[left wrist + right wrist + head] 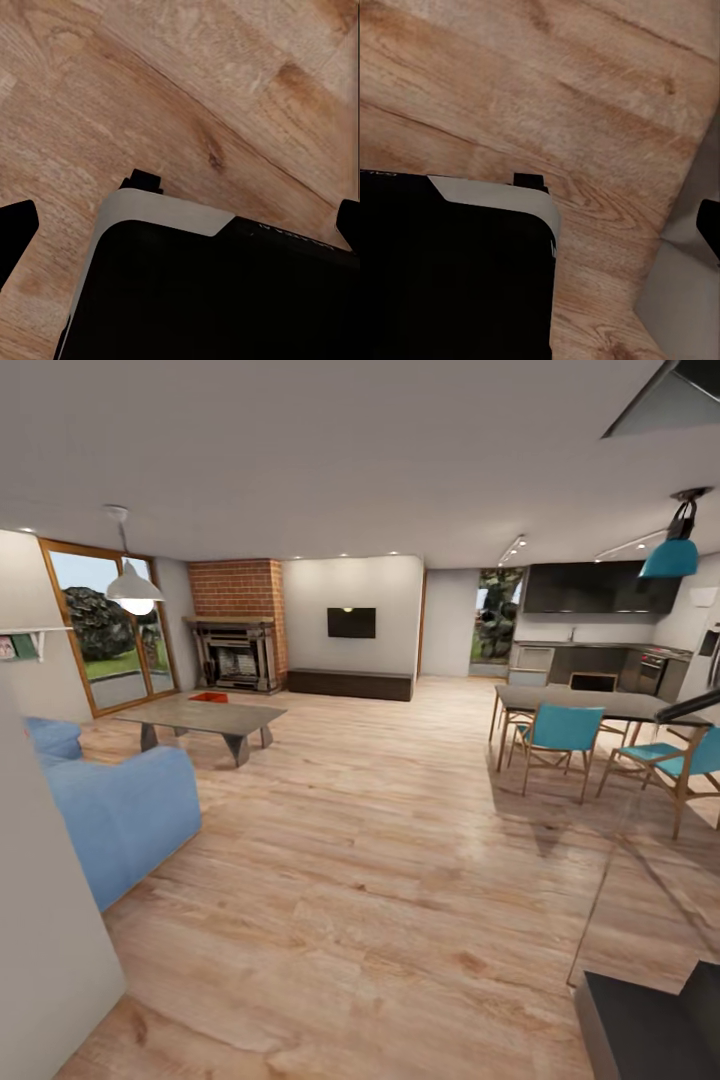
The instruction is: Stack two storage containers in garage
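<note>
tray (208,698) on coffee table, far ahead-left by fireplace (236,650) | left arm's side nearer | both claws: grip state cannot be told

The robot's base (225,300) is a matte black block with a rounded corner capped by a light grey band, and a line of small pale lettering, too small to read, runs along its upper edge. A small black square tab (142,181) juts out past the grey band. Black fingertips (15,229) taper to blunt, dark points.
</note>
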`<state>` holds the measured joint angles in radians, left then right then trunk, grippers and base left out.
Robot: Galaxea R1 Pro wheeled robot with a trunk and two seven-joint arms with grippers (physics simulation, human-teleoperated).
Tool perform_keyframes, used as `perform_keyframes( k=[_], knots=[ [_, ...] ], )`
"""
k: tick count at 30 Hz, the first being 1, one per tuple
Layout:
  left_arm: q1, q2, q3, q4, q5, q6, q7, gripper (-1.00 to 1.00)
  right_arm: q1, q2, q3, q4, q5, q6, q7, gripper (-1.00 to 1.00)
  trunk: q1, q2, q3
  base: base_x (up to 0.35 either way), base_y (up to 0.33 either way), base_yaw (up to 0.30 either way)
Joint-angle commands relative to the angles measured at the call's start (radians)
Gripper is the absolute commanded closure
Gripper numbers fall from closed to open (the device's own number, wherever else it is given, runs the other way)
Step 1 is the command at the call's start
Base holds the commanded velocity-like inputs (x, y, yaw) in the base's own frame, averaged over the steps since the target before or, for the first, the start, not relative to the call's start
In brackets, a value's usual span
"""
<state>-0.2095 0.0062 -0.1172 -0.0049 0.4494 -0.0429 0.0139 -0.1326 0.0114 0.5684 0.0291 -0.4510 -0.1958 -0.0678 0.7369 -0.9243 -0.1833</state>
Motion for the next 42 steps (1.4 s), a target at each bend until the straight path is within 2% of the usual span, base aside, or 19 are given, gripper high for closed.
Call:
perform_keyframes(
  k=[1, 42],
  knots=[
    [-0.001, 0.000, -0.009, 0.000, 0.008, -0.002, 0.001, -1.00, -0.001, 0.001, 0.008, 0.003, -0.008, -0.005, -0.001, -1.00, 0.001, -0.001, -0.001, 0.323, 0.000, 0.000],
    [-0.001, -0.001, -0.008, 0.000, 0.010, -0.004, 0.002, -1.00, -0.001, 0.001, 0.008, 0.003, -0.008, -0.005, -0.001, -1.00, 0.001, -0.001, -0.001, 0.323, 0.000, 0.000]
  ],
)
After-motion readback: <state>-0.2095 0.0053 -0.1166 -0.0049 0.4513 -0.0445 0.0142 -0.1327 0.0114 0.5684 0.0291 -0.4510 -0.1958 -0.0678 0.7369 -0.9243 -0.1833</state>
